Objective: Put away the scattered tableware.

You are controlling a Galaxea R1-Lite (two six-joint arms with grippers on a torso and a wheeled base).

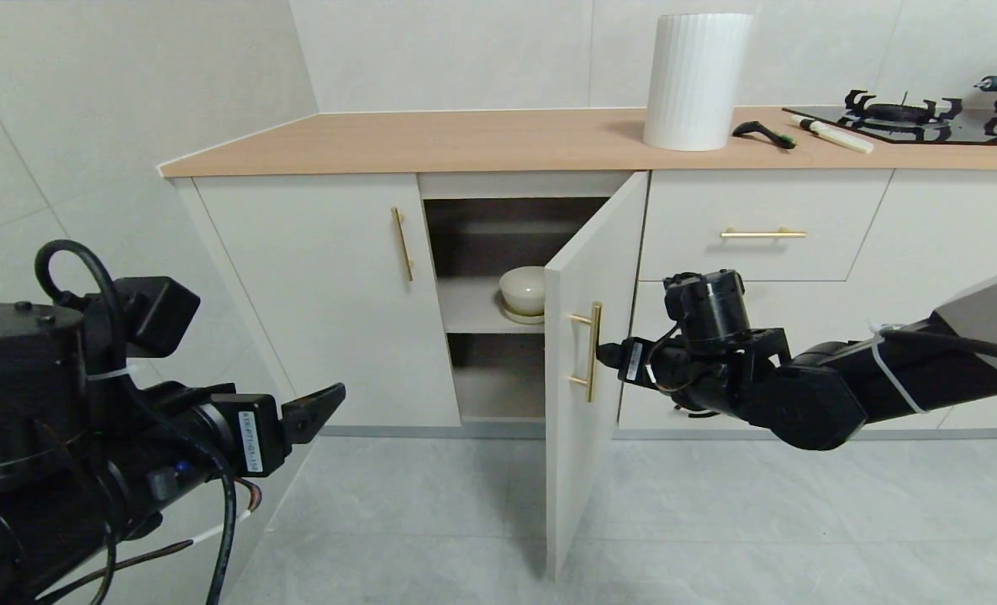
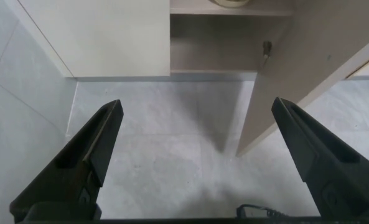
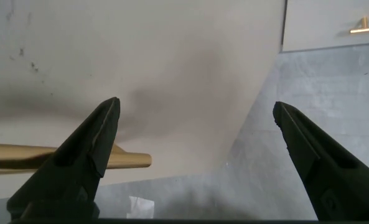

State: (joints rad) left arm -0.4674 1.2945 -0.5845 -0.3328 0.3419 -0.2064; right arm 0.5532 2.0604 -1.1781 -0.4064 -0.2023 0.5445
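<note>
Sitting on the upper shelf (image 1: pixel 473 307) just behind the open cabinet door (image 1: pixel 587 437), a pale bowl (image 1: pixel 522 290) rests on what looks like a shallow plate (image 1: pixel 524 318). Bowl is upright, partly hidden by the door's edge. The door swings out toward the camera and carries a vertical gold handle (image 1: pixel 593 351) on its front face.

Right tool (image 1: pixel 606 355): at handle height on the front side of the door, tip right at the handle. In the right wrist view the right tool (image 3: pixel 196 106) has its fingers spread wide with nothing between them. The handle (image 3: pixel 60 157) runs behind one finger, the door face (image 3: pixel 172 56) close in front. Contact between finger and handle cannot be confirmed.

Left tool (image 1: pixel 330 402): well off to the left of the door, low, over the grey floor (image 1: pixel 431 504). In the left wrist view the left tool (image 2: pixel 196 106) is likewise spread wide and holds nothing. It faces the floor (image 2: pixel 172 155), with the door's lower corner (image 2: pixel 277 118) and the cabinet opening beyond.

Above the door, the wooden desk (image 1: pixel 465 139) holds a tall white ribbed canister (image 1: pixel 696 80). Just right of the canister lies a black peeler (image 1: pixel 765 133). Farther right of the door is a gas stove (image 1: pixel 910 113).
</note>
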